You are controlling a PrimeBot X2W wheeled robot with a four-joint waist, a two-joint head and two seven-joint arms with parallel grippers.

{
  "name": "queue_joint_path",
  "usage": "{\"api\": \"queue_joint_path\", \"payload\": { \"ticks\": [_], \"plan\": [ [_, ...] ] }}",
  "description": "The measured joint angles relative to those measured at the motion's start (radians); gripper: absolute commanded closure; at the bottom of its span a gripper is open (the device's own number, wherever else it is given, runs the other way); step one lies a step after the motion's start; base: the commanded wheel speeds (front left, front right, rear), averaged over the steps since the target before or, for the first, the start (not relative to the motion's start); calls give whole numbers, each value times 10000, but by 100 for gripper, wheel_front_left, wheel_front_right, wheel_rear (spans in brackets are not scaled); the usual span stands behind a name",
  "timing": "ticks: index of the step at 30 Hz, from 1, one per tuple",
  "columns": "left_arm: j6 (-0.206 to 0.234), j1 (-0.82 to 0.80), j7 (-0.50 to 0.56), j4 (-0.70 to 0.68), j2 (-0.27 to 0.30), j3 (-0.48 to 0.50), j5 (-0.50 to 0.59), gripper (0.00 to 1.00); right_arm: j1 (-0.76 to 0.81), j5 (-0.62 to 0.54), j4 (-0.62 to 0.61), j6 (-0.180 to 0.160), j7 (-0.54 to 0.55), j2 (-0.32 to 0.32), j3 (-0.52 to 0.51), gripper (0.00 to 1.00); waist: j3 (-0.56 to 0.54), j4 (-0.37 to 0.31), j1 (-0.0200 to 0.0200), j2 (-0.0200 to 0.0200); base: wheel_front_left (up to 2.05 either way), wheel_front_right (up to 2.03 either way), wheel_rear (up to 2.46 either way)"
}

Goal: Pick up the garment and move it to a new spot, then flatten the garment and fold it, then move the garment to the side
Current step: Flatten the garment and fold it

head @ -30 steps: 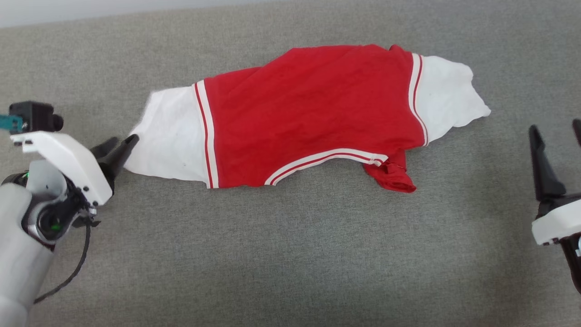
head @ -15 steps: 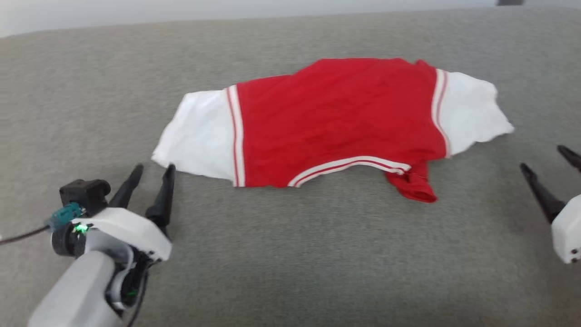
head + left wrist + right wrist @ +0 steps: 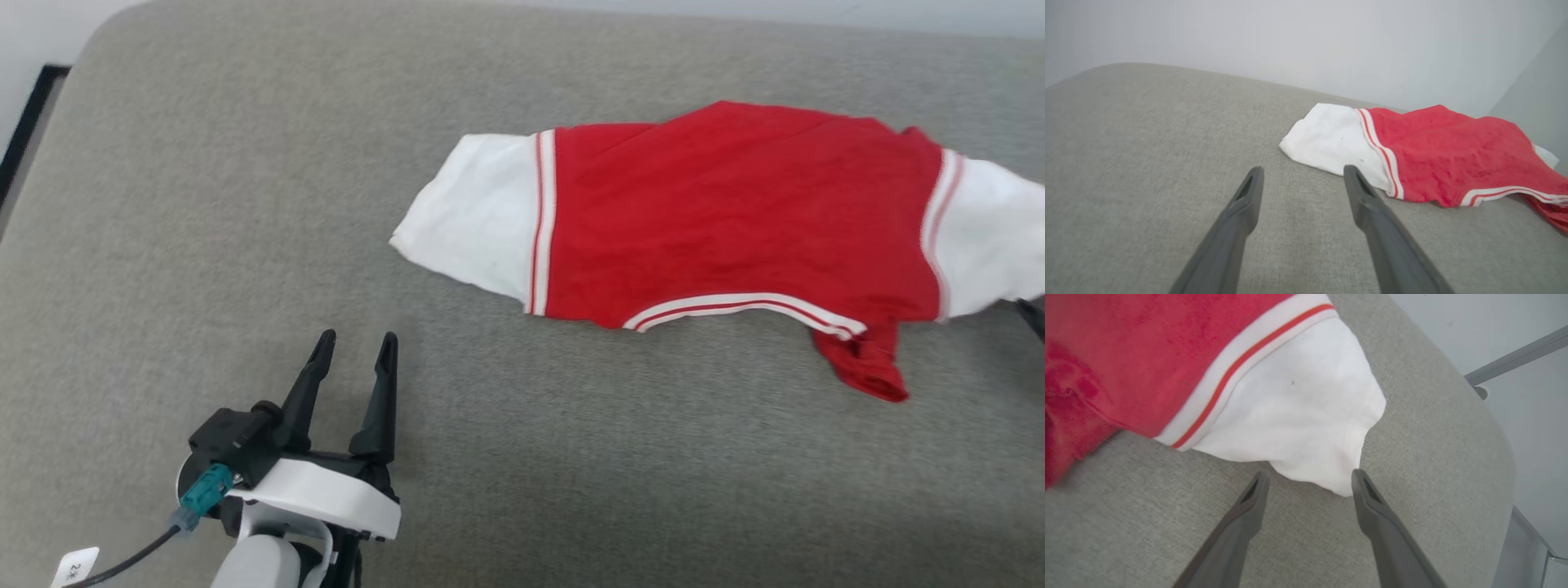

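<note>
The garment [image 3: 735, 212], a red T-shirt with white sleeves and striped trim, lies spread sideways on the grey cushion, one red corner bunched at its near right. My left gripper [image 3: 356, 343] stands open with nothing in it, apart from the cloth, below and left of the white left sleeve [image 3: 1331, 141]. In its own wrist view the left gripper [image 3: 1301, 171] points at that sleeve's edge. My right gripper [image 3: 1308, 475] is open with nothing held, its tips just short of the white right sleeve [image 3: 1298, 412]; a dark fingertip [image 3: 1033, 314] shows at the head view's right edge.
The grey cushion [image 3: 245, 204] has a rounded far left corner with a dark edge [image 3: 28, 131] beyond it. In the right wrist view the cushion's edge [image 3: 1498, 457] drops off to pale floor and a metal frame [image 3: 1519, 355].
My left gripper has moved away from the left sleeve, opened wide and drawn back toward me. The head camera has swung left, so the shirt sits further right in view.
</note>
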Motion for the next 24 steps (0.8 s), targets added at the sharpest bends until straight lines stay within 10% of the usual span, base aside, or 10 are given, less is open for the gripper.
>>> {"api": "queue_joint_path", "payload": {
  "ticks": [12, 14, 15, 24],
  "plan": [
    [-497, -119, -2, -412, -625, 769, 1080, 0, -1653, 1294, 901, 0, 1012, -993, 2347, 0, 767, 611, 0, 0, 0, 0, 0],
    [-523, -221, -2, -449, -556, 775, 1174, 0, -1850, 1457, 1093, 4, 959, -955, 2512, 77, 827, 579, 0, 0, 0, 0, 0],
    [-525, -282, -2, -460, -456, 756, 1241, 0, -1956, 1532, 1168, 15, 957, -901, 2629, 100, 844, 541, 0, 0, 0, 0, 0],
    [-560, -2749, 1457, 107, 2119, -1179, 295, 0, -2787, 1739, 1662, 25, 456, -518, 3392, 100, 972, 74, 0, 0, 0, 0, 0]
  ]
}}
